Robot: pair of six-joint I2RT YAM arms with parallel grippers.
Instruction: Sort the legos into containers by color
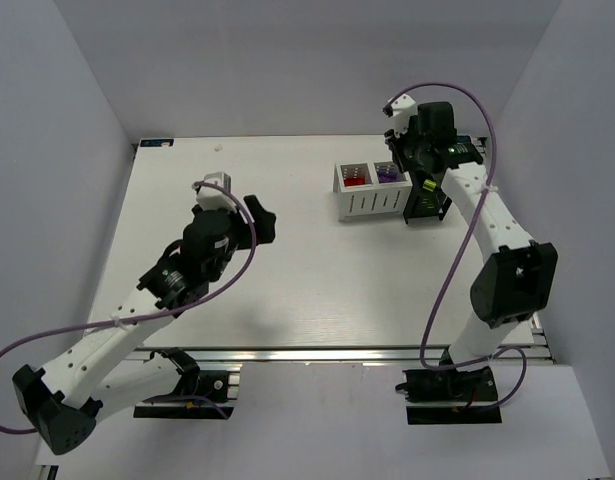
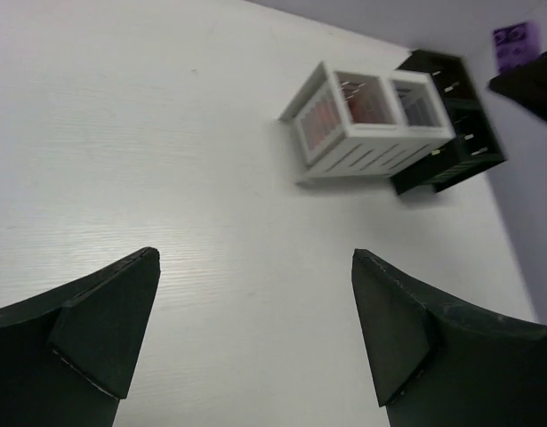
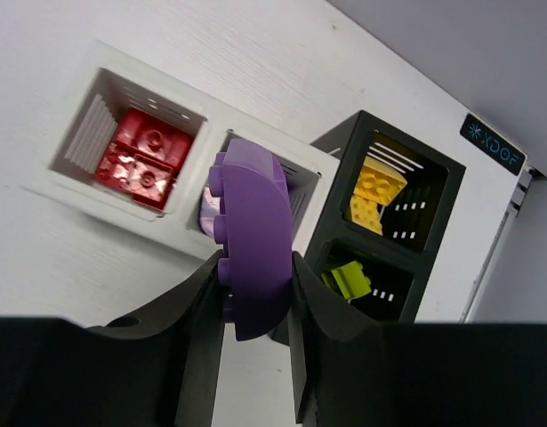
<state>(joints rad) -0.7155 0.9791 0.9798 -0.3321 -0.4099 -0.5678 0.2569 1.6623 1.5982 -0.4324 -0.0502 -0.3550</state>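
purple is the colour pinched in the right fingers (image 1: 417,160): a rounded purple brick (image 3: 251,240) stands on edge between them, its studs facing the side of the white box (image 3: 68,191). the two fingers press on its lower half from either side. in the right wrist view the brick hangs over the near wall of the white box's second compartment, the one next to the black bin (image 3: 387,242). a pale purple piece shows inside that compartment just behind it, though i cannot tell its shape.

the other compartment of the white box holds red bricks (image 3: 141,156), lying studs up on its floor. the black bin touches the white box on the far side from the red ones and also has two compartments. one has a yellow brick (image 3: 378,191) tilted against its slats. the other has a lime green brick (image 3: 347,280) low down inside. both containers sit at the far right of the white counter (image 1: 317,280), and from above the right arm reaches over them.

the left fingers (image 1: 262,217) are spread wide with nothing between them. they hover over bare counter, well apart from the containers, and the left wrist view looks across at the white box and the black bin behind it.
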